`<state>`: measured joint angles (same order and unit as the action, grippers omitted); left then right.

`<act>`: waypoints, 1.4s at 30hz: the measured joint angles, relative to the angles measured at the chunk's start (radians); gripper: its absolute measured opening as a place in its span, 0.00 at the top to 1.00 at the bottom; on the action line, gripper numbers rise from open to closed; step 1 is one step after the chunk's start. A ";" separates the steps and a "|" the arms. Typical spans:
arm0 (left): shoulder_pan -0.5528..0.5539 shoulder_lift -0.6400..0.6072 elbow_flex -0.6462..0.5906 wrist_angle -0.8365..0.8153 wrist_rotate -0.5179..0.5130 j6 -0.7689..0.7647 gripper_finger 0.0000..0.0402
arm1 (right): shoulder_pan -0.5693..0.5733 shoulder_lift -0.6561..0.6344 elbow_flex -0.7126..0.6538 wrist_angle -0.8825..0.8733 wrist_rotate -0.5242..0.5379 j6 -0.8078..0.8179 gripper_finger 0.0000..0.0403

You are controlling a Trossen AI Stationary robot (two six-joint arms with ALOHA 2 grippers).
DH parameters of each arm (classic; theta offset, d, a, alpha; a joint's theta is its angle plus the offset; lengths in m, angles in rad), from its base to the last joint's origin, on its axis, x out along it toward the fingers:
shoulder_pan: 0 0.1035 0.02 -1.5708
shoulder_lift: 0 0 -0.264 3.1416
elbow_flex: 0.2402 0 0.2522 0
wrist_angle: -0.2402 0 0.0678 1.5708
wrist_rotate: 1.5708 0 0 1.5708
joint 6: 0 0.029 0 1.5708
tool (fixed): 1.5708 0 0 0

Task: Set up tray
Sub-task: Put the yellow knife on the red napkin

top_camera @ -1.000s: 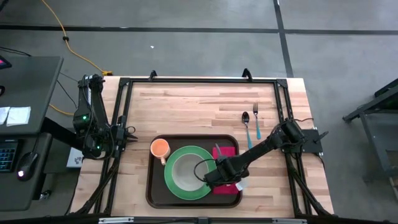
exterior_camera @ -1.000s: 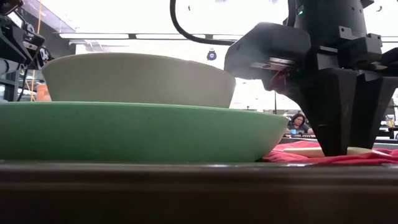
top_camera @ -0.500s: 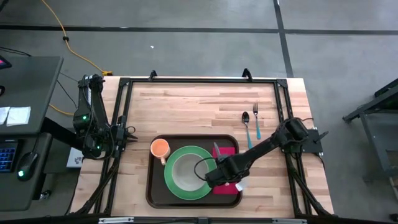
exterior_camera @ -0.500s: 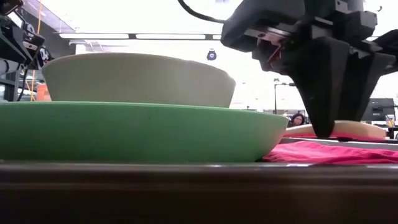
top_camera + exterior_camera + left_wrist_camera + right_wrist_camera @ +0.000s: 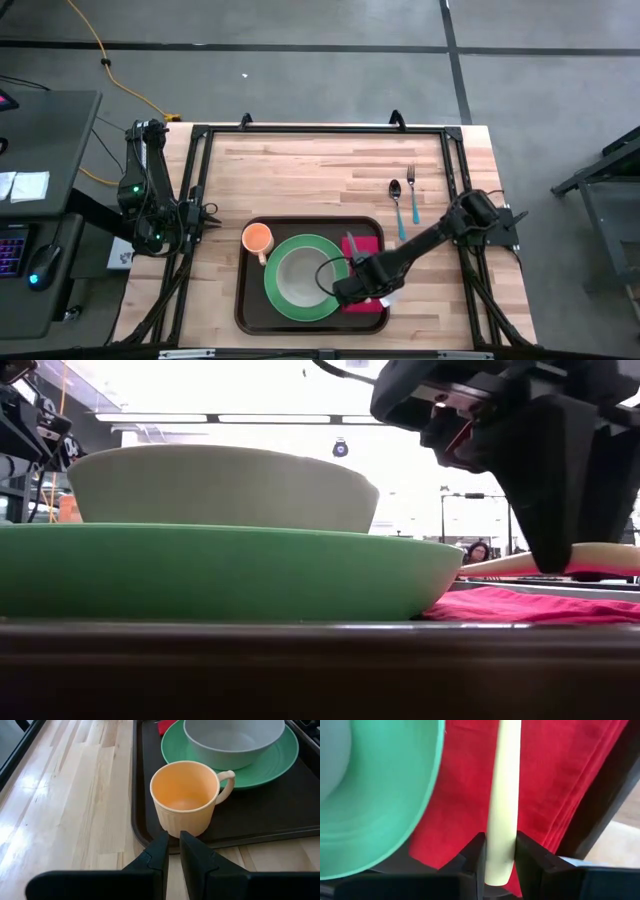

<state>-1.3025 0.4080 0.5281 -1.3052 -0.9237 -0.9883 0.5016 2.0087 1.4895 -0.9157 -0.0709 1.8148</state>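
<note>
The dark brown tray (image 5: 250,312) lies at the table's near middle. It carries a green plate (image 5: 273,298) with a pale bowl (image 5: 298,276), an orange cup (image 5: 258,238) and a red napkin (image 5: 368,241). My right gripper (image 5: 362,290) hangs over the napkin, shut on a cream-handled knife (image 5: 504,780). The knife's grey blade (image 5: 349,243) points toward the far edge. My left gripper (image 5: 173,845) waits slightly open at the table's left edge, just short of the cup (image 5: 185,795), with nothing between its fingers. My right gripper pinches the knife's cream handle (image 5: 501,827) between its two fingers (image 5: 475,855), close to the handle's free end. The fingers come from above, pointing down, and lie across the handle. The handle (image 5: 595,558) hangs about level, lifted clear of the red napkin (image 5: 530,605).
A spoon (image 5: 397,200) and a fork (image 5: 411,190) with blue handles lie on the bare wood to the far right of the tray. A black frame (image 5: 320,130) runs round the table. The far half of the tabletop (image 5: 300,170) is bare wood.
My right gripper has risen, still shut on the knife. The cream handle, which lay on the red napkin a second ago, now hangs clear above it.
</note>
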 joint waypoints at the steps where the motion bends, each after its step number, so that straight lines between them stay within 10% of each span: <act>1: 0.000 0.000 0.000 0.000 0.000 0.000 0.80 | 0.004 0.000 0.000 0.000 -0.001 0.009 0.83; 42: 0.000 0.000 0.000 0.094 0.106 0.049 0.80 | 0.018 -0.001 0.002 -0.013 -0.043 0.096 0.82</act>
<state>-1.3027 0.4080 0.5282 -1.2108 -0.8173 -0.9394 0.5194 2.0079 1.4914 -0.9288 -0.1135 1.9106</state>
